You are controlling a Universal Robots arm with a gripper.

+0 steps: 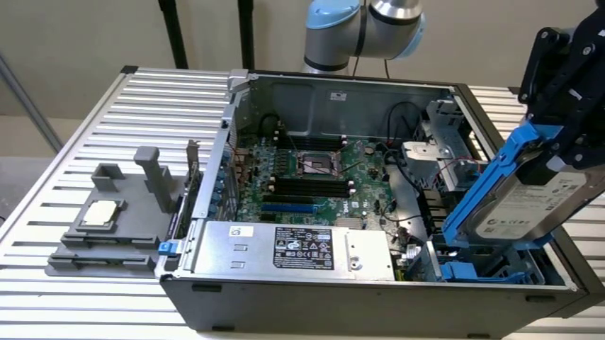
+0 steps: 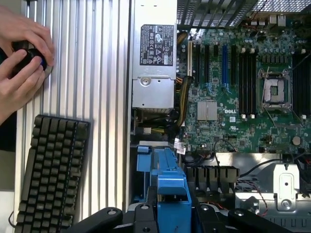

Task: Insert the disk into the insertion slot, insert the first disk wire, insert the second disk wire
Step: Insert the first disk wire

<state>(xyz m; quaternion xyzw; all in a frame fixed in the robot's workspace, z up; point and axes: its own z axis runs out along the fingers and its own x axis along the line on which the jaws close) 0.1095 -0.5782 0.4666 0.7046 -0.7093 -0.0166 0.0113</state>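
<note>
While above insertion slot (image 1: 472, 272), disk (image 1: 529, 207) near cables (image 1: 458, 164)

Slatted aluminium table (image 1: 85, 106) before a plain beige wall (image 1: 76, 35), two black poles (image 1: 173, 32) behind, black keyboard (image 2: 51, 170) on it

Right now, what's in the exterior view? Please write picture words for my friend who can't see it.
A black robot gripper holds a flat silver-grey hard drive in a bright blue plastic frame, tilted over the grey drive bay with blue clips at the exterior view's right of an open grey computer case.
</note>
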